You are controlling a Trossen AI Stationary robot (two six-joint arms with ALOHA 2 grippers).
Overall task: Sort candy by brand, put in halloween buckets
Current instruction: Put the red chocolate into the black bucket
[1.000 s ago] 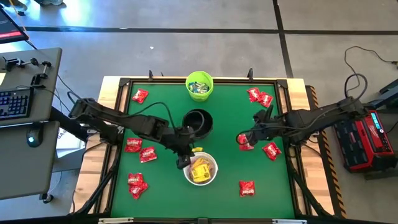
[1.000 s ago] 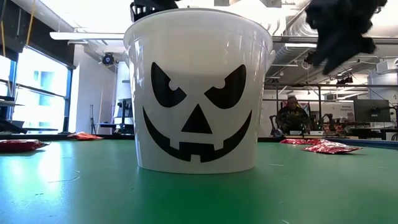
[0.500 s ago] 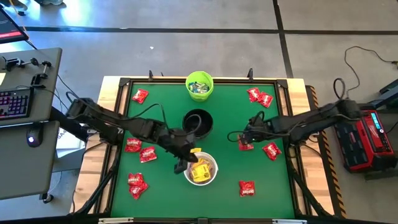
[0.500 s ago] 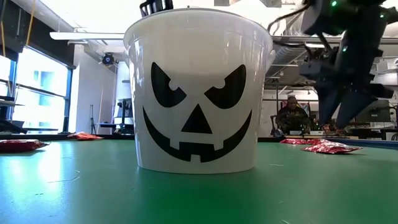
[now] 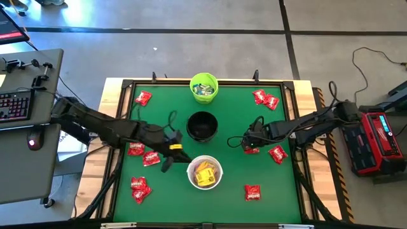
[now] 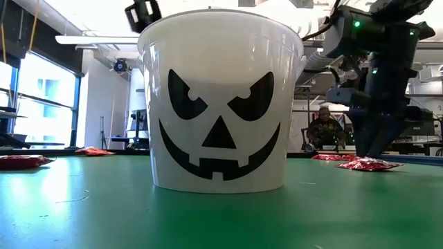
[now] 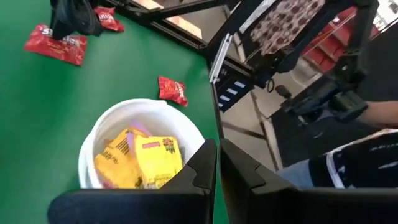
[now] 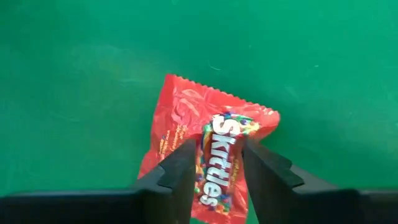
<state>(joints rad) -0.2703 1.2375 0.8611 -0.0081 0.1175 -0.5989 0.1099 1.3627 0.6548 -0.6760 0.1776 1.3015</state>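
**A:** What's the right gripper (image 8: 214, 163) doing?

**B:** It's down on the green table (image 5: 235, 172) at about three o'clock from the black bucket (image 5: 202, 125). Its jaws straddle a red Skittles packet (image 8: 211, 146) lying flat. They're only partly drawn in, with a finger (image 8: 177, 171) on each side of the wrapper, so I wouldn't call it a grasp yet.

**A:** How should it finish the pick?

**B:** I'd close squarely across the packet's narrow width, low enough to catch the foil rather than skid over it (a flat, slippery wrapper could squirt out sideways). Then lift straight up before swinging toward a bucket.

**A:** And the left gripper (image 7: 217, 165)?

**B:** Clenched and empty, just off the white bucket (image 5: 205, 173) at its nine o'clock.

**A:** What's in the buckets?

**B:** The white one, with the jack-o'-lantern face in the low view, holds yellow packets (image 7: 146, 158). The lime green bucket (image 5: 204, 87), at twelve o'clock on the table, has pale blue-white packets (image 5: 203, 89). The black one in the middle looks dark inside; I can't tell whether anything is in it.

**A:** So the red ones go there?

**B:** That's my guess, since the other two hold other colours. More red packets lie loose near the table's left and right edges (all still unsorted).
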